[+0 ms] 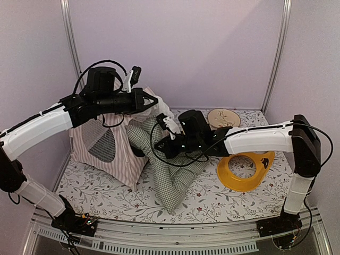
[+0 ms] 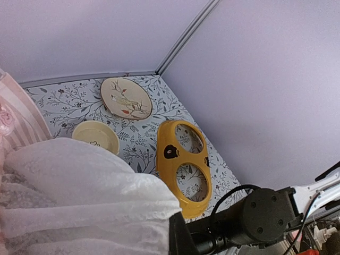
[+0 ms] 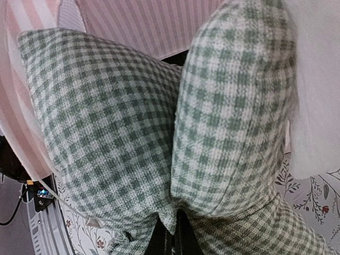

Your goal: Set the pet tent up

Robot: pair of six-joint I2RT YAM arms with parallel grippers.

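Top external view: left gripper (image 1: 153, 102) up at the peak of the tent (image 1: 87, 143), right gripper (image 3: 175, 241) lower and just beside it, buried in the cushion (image 1: 172, 178). Looks like the stuffing step, with the door lifted from above and the cushion fed in from below.

Right gripper: pinched narrow on a gathered fold of cushion, two checked lobes bulging straight ahead of the fingertips. Left gripper: closed, smothered by the flap (image 2: 79, 191) heaped over and in front of it.

To do it well:
- Hold the flap high and clear of the doorway.
- Drive the cushion along the right gripper's own line, toward the dark gap visible between the lobes under the striped wall.
- Go slowly, as the light tent would likely skid on the counter if shoved.
- Lead with one lobe rather than both, to avoid jamming at the door.
- Watch the two wrists, already near each other.

Tent relative to the left gripper: directly beneath it and back toward that arm's base, with the striped side and mesh window hanging below. Relative to the right gripper: ahead and to its left, touching the cushion's far side.
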